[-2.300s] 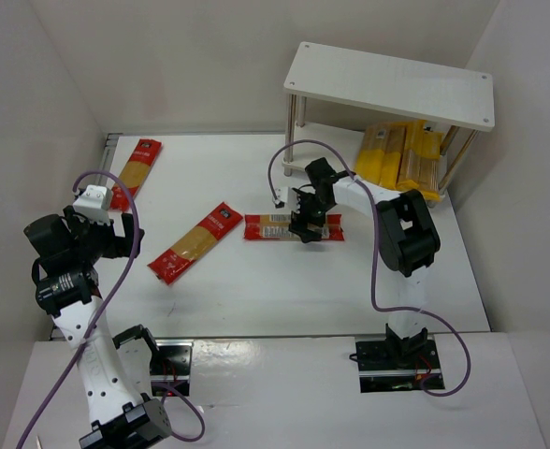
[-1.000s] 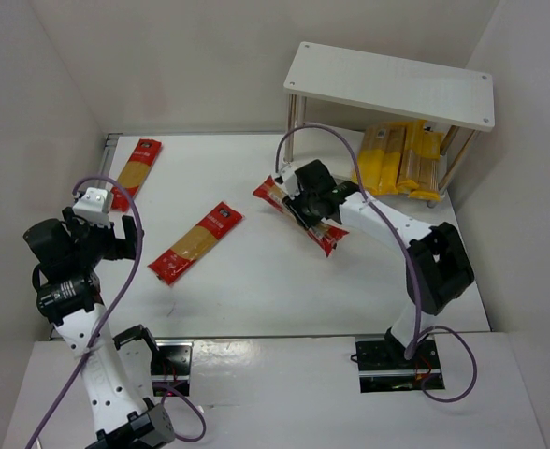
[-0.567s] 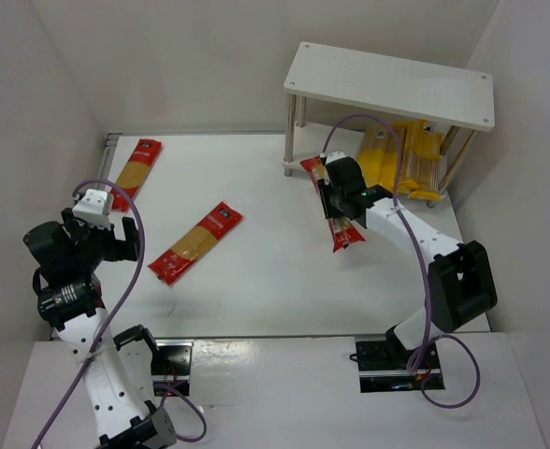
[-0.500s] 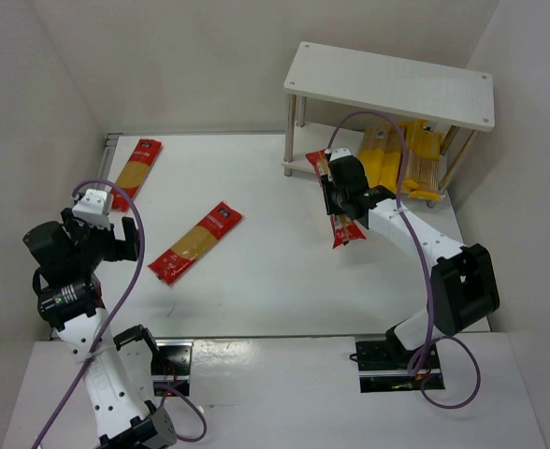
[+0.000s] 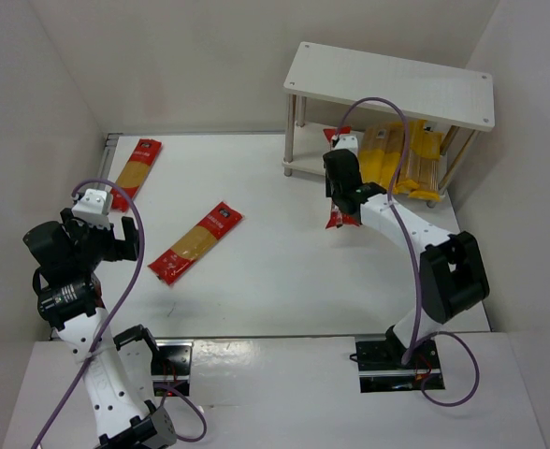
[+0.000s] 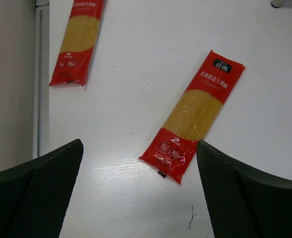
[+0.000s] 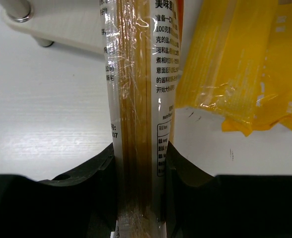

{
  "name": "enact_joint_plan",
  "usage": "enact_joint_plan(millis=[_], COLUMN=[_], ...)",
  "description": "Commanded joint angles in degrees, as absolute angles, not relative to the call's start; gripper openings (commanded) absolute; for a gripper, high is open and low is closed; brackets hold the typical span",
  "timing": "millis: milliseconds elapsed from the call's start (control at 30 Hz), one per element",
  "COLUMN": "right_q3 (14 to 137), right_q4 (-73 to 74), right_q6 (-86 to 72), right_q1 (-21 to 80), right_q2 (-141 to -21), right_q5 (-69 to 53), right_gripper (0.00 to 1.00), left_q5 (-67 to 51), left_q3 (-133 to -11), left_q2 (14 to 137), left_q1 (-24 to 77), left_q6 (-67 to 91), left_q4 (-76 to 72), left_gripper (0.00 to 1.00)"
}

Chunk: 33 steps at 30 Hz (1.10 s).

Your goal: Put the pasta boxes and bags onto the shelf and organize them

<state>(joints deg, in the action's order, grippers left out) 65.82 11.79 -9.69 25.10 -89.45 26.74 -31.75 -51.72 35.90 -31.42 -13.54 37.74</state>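
Note:
My right gripper [image 5: 341, 183] [image 7: 140, 153] is shut on a red-ended pasta pack [image 5: 336, 220] [image 7: 141, 99], gripped across its width, its far end pointing at the shelf's lower tier [image 5: 309, 165] [image 7: 61, 25]. Yellow pasta packs [image 5: 398, 155] [image 7: 240, 64] lie on that tier, just right of the held pack. The white shelf [image 5: 387, 84] stands at the back right. Another red pasta pack [image 5: 196, 241] [image 6: 195, 111] lies slanted mid-table, and a third [image 5: 137, 172] [image 6: 79, 42] lies at the far left. My left gripper [image 5: 121, 238] [image 6: 139, 146] hangs open and holds nothing, above the table near the slanted pack's near end.
White walls close in the table on the left, back and right. A shelf leg [image 5: 289, 140] [image 7: 14, 7] stands just left of the held pack. A metal strip [image 6: 41, 74] runs along the table's left edge.
My right gripper has lifted the red pack off the middle of the table, swung it round and carried it to the shelf's front left. The left arm has barely moved.

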Motion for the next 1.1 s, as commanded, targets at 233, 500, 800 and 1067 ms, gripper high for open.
enact_joint_plan(millis=[233, 500, 800, 1067], right_q3=[72.6, 75.9, 83.2, 84.8], right_q4=[-5.4, -6.1, -6.2, -5.3], right_q6=[-11.5, -10.8, -9.1, -13.2], right_q1=[24.8, 24.8, 21.3, 17.8], right_q2=[-93.8, -96.3, -101.9, -104.3], right_q5=[40.6, 41.1, 41.5, 34.1], right_gripper=[0.0, 0.0, 0.0, 0.0], left_q5=[-32.0, -32.0, -32.0, -32.0], left_q3=[-51.5, -51.5, -51.5, -51.5], left_q2=[35.9, 35.9, 35.2, 35.8], left_q1=[-31.7, -31.7, -31.7, -31.7], left_q6=[-13.6, -13.6, -13.6, -13.6], left_q4=[36.4, 36.4, 36.4, 36.4], left_gripper=[1.0, 1.0, 1.0, 1.0])
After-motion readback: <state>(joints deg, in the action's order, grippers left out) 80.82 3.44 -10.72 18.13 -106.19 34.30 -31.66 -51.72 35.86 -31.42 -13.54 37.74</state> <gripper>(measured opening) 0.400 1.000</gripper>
